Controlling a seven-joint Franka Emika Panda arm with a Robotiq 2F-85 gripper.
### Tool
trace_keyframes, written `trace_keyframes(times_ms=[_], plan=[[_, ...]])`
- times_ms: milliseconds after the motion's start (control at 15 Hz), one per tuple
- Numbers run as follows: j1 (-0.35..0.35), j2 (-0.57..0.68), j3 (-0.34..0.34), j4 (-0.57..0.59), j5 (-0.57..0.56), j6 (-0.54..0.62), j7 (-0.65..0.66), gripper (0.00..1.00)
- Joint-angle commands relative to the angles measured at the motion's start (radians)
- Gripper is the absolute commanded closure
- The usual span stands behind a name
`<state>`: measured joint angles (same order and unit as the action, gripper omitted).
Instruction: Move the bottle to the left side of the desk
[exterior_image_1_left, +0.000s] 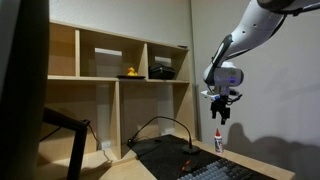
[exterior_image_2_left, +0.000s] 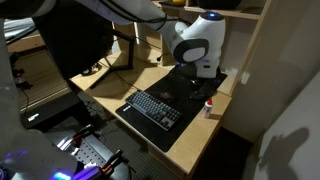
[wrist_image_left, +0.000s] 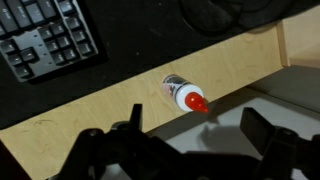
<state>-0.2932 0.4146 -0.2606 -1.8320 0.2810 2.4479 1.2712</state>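
The bottle, small and white with a red cap, stands upright on the light wooden desk close to its edge, beside the dark mat. It also shows in both exterior views. My gripper hangs above the bottle, open and empty, with clear air between its fingers and the cap. In an exterior view the gripper is well above the bottle. In an exterior view the gripper is partly hidden by the wrist.
A keyboard lies on the dark mat. A wooden cubby shelf holds a yellow duck and a dark object. A cable loops over the desk. A wall stands by the desk's edge.
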Motion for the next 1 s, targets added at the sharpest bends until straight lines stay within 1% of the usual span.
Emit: trace_keyframes(times_ms=[0, 67, 133, 267, 400, 467, 533, 600, 867, 933], plan=[[0.002, 0.135, -0.031, 0.151, 0.010, 0.004, 0.103, 0.00], [0.001, 0.150, -0.034, 0.173, 0.008, -0.007, 0.129, 0.00], [0.001, 0.092, -0.022, 0.098, 0.004, 0.007, 0.086, 0.00], [-0.001, 0.130, -0.026, 0.138, 0.002, 0.007, 0.114, 0.00], [-0.002, 0.141, -0.026, 0.153, 0.002, 0.007, 0.121, 0.00], [0.016, 0.170, -0.048, 0.174, -0.028, -0.005, 0.162, 0.00], [0.015, 0.202, -0.047, 0.194, -0.023, 0.006, 0.190, 0.00], [0.008, 0.220, -0.040, 0.207, -0.015, -0.006, 0.201, 0.00], [-0.017, 0.275, -0.010, 0.243, 0.038, 0.016, 0.238, 0.00], [-0.016, 0.285, -0.013, 0.252, 0.038, 0.008, 0.250, 0.00]])
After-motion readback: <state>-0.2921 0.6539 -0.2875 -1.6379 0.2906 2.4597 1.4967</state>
